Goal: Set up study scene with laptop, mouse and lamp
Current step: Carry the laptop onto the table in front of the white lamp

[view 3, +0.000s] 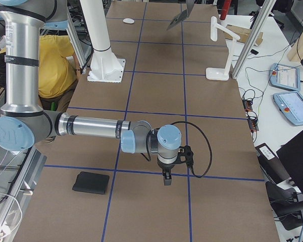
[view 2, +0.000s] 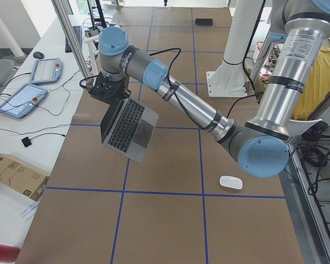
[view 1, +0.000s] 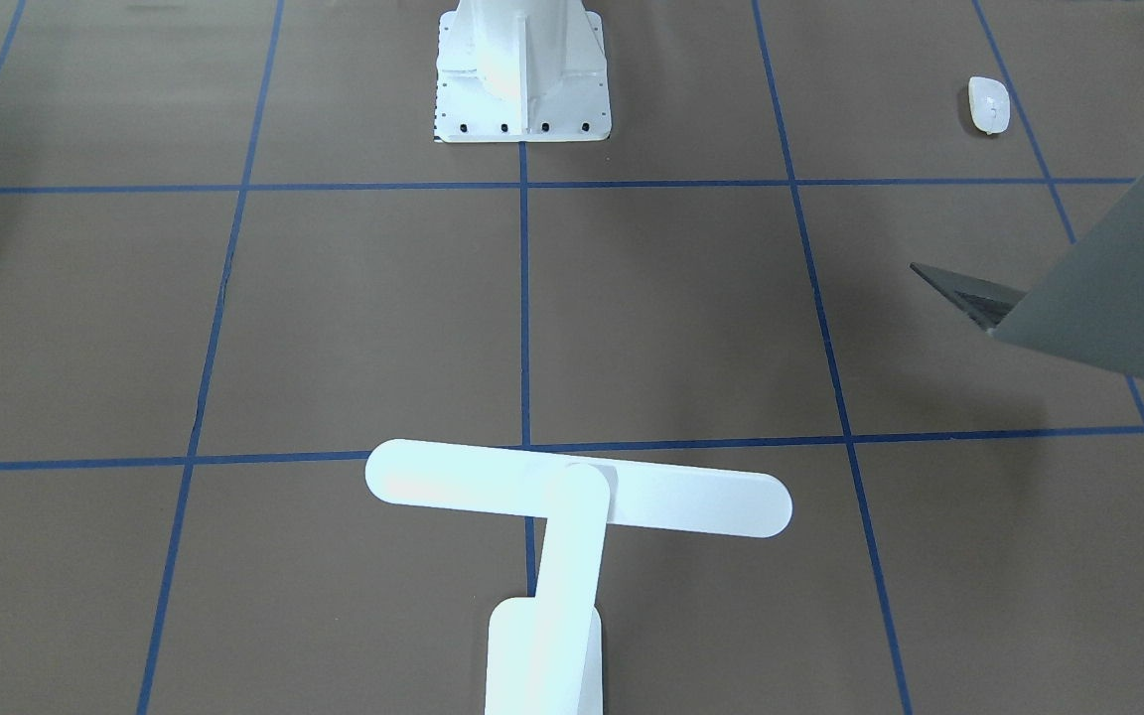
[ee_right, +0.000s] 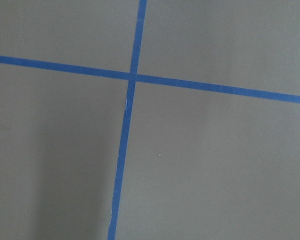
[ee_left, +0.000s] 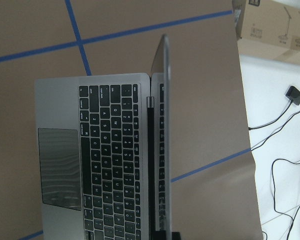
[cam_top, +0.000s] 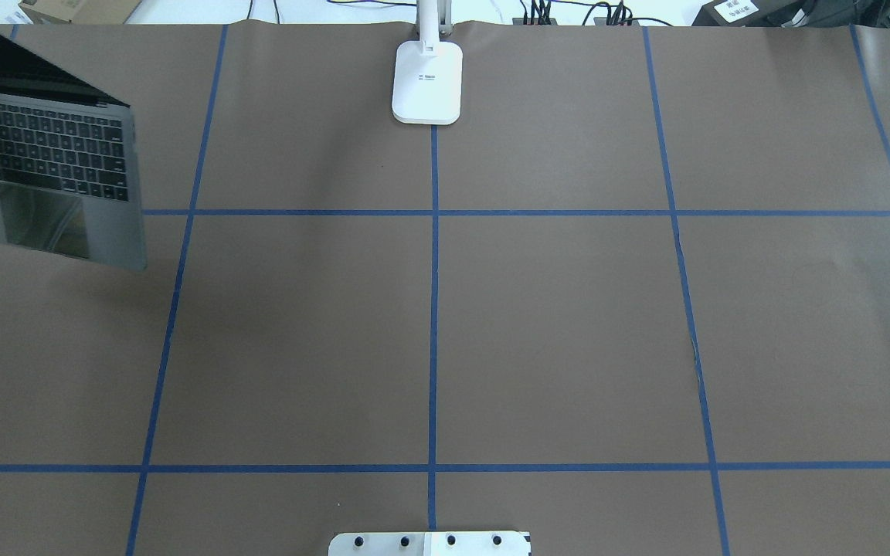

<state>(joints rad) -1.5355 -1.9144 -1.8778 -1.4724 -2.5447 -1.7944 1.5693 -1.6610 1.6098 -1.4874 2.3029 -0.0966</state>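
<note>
The open grey laptop (cam_top: 43, 177) hangs tilted above the table at my far left, casting a shadow below it. It also shows in the front-facing view (view 1: 1108, 288) and the left exterior view (view 2: 126, 126). My left gripper (view 2: 111, 92) is shut on the top edge of its screen; in the left wrist view (ee_left: 165, 234) the screen edge runs into it. The white mouse (view 1: 989, 104) lies near my left side, also in the left exterior view (view 2: 230, 182). The white lamp (view 1: 577, 492) stands at the far middle edge. My right gripper (view 3: 165, 179) hovers low over the table; I cannot tell its state.
The white robot pedestal (view 1: 522, 79) stands at the near middle edge. A flat black square pad (view 3: 91, 182) lies on my right side of the table. Blue tape lines divide the brown table (cam_top: 553, 324). Cables and tablets lie past the far edge.
</note>
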